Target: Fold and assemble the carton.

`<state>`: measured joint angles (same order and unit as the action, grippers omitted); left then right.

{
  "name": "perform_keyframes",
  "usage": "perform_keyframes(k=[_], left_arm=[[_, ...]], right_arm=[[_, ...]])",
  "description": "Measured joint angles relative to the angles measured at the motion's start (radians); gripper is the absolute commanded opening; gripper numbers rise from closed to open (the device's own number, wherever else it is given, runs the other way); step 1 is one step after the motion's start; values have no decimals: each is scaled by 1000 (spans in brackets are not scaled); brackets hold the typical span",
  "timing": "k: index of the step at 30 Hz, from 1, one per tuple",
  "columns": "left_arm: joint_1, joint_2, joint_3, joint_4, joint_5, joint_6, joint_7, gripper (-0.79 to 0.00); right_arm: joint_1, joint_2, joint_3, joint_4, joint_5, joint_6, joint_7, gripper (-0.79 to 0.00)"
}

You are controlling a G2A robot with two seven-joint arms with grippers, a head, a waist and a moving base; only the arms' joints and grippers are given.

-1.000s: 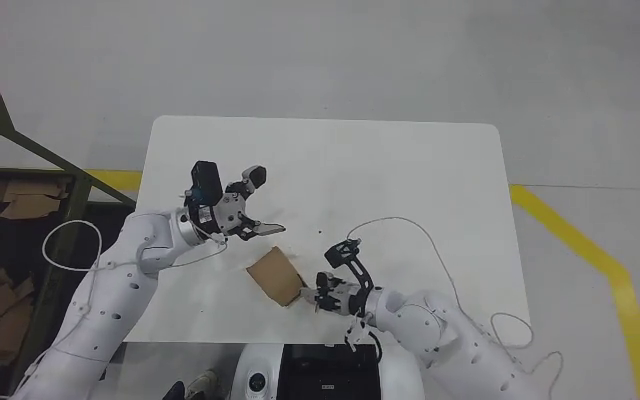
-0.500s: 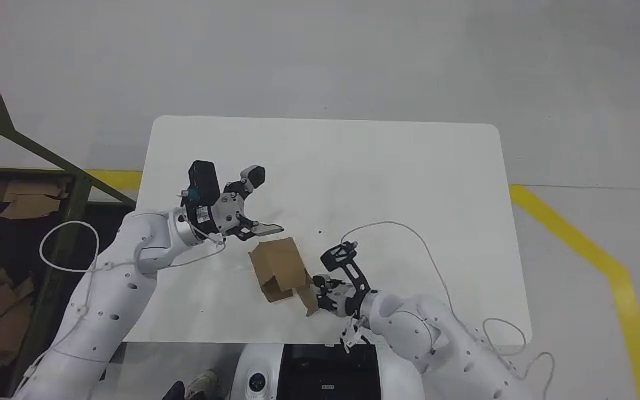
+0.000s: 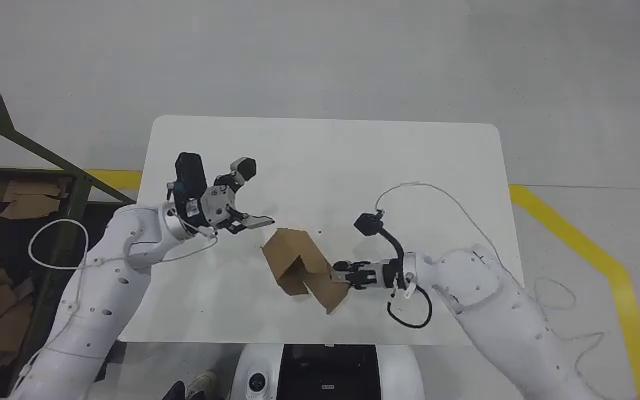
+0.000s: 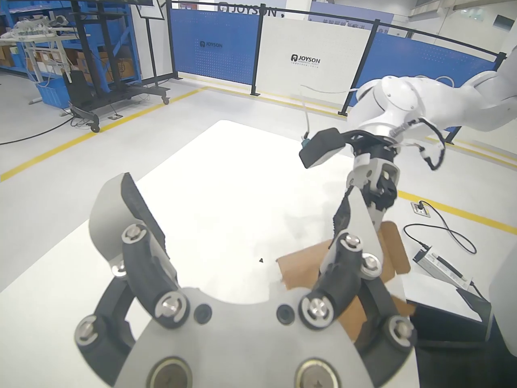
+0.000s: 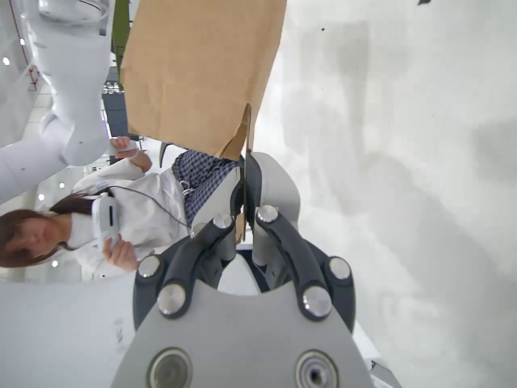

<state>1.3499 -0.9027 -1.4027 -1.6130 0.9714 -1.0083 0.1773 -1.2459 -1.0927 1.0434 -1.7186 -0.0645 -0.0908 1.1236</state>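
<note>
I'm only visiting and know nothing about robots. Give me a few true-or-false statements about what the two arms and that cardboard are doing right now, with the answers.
1. The right gripper pinches an edge of the cardboard carton. True.
2. The left gripper is clamped on the carton. False: it is open and apart from the carton.
3. The carton is a finished, closed box. False: its panels stand open at angles, not yet closed up.
4. The table under the arms is white. True.
</note>
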Motion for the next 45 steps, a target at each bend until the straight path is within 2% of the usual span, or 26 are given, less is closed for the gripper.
perform_keyframes(k=[7, 14, 18, 22, 25, 38, 41, 45], left_arm=[[3, 7, 20, -9, -50, -4, -18, 0], [-33, 35, 100, -22, -131, -4, -58, 0], [-66, 68, 171, -42, -197, -4, -74, 0], [-106, 117, 262, -73, -264, -4, -73, 0], [-134, 147, 319, -82, -302, -4, -55, 0], [-133, 147, 316, -84, -302, 3, -54, 0], [-130, 145, 291, -88, -279, 25, -48, 0], [-118, 142, 256, -66, -216, -3, 4, 0]], right_arm=[[90, 23, 109, 105, 204, -43, 270, -785], [157, 33, 114, 157, 292, -55, 410, -785], [204, 48, 67, 186, 340, -55, 413, -785], [274, 76, -6, 229, 446, -85, 412, -785], [283, 80, -14, 235, 464, -91, 412, -785], [276, 79, -19, 230, 459, -85, 406, -785], [285, 77, -42, 243, 480, -90, 412, -785], [340, 82, -94, 298, 528, -110, 413, -785]])
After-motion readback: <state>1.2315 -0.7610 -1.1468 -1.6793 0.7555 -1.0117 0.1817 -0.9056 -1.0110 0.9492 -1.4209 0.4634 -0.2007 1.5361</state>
